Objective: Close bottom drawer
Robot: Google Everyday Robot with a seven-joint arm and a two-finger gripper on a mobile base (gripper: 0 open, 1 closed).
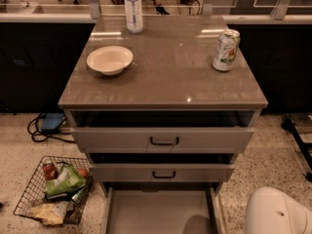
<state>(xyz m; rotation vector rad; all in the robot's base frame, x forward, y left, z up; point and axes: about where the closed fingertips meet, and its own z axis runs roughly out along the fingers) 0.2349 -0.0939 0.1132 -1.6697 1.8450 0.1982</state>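
- Cabinet (163, 77): bottom drawer (158, 211) pulled out at its base; upper drawers (164, 139) slightly ajar.
- White arm casing (278, 213) right of cabinet; gripper out of view, state cannot be told.

Dim warm light, pale glare patches on the countertop (165, 77), deep shadow under its edge.

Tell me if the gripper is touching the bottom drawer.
Cannot tell. Camera view shows the bottom drawer open, but the gripper is out of frame.

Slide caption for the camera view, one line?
Bottom drawer stands open; bowl, bottle, can on cabinet top; wire basket at left; gripper not in view.
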